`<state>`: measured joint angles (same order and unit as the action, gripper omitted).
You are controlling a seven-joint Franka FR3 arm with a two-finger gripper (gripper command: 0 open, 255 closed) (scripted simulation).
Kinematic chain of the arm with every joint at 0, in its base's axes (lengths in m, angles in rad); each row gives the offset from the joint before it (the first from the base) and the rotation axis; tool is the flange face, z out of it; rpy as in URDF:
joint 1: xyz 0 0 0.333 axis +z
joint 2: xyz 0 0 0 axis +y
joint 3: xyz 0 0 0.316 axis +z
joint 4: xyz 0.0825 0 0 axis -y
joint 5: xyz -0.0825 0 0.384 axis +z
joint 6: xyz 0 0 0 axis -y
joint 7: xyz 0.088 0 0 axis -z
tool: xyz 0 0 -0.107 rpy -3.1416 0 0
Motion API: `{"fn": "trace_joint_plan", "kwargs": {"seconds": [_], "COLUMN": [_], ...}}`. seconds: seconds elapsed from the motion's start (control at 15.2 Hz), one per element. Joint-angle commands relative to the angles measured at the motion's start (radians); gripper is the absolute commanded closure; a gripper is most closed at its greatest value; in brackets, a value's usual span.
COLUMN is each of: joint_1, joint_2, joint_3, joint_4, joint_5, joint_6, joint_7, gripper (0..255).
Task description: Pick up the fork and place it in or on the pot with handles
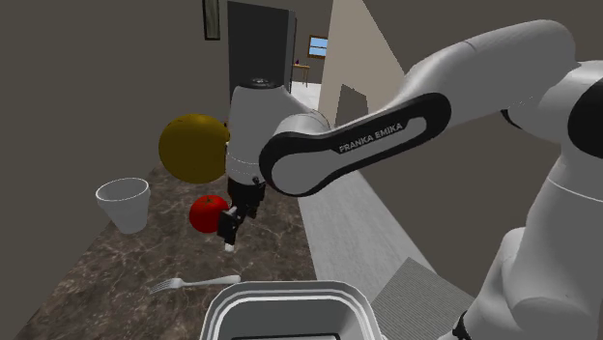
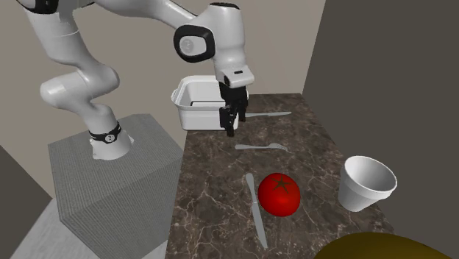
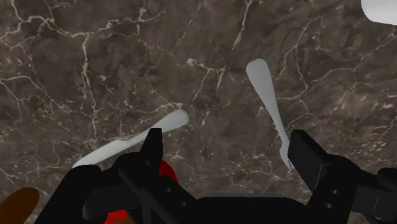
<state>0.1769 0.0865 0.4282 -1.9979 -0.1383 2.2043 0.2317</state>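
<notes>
The end effector (image 3: 228,143) hangs open and empty over the marbled counter (image 3: 95,63), the fork (image 3: 269,105) near one finger

We see a countertop (image 1: 116,261) of dark brown stone with pale veins, running away from us in the shoulder view. Behind it stands a dull grey-brown wall (image 1: 87,68) with a dark framed picture (image 1: 211,17) hung high, just beside a tall dark panel (image 1: 259,43). To the shoulder view's right a corridor opens, with a pale grey floor (image 1: 353,227), a cream wall (image 1: 365,43) and, far off, a small window (image 1: 318,44) showing blue, a little table (image 1: 301,68) near it. We find the light soft and even.
</notes>
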Motion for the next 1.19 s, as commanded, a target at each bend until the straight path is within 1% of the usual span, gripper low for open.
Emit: {"fn": "trace_joint_plan", "kwargs": {"seconds": [0.0,0.4,0.73,1.12], "joint_1": [0.021,0.120,0.218,0.225], "joint_2": [0.068,0.293,0.478,0.525], "joint_3": [0.010,0.009,-0.012,-0.030], "joint_4": [0.046,0.234,0.421,0.415], "joint_5": [-0.047,-0.185,-0.268,-0.291], "joint_6": [0.008,-0.005,-0.040,0.011], "joint_7": [0.034,0.123,0.159,0.171], "gripper": [0,0,0,0]}}
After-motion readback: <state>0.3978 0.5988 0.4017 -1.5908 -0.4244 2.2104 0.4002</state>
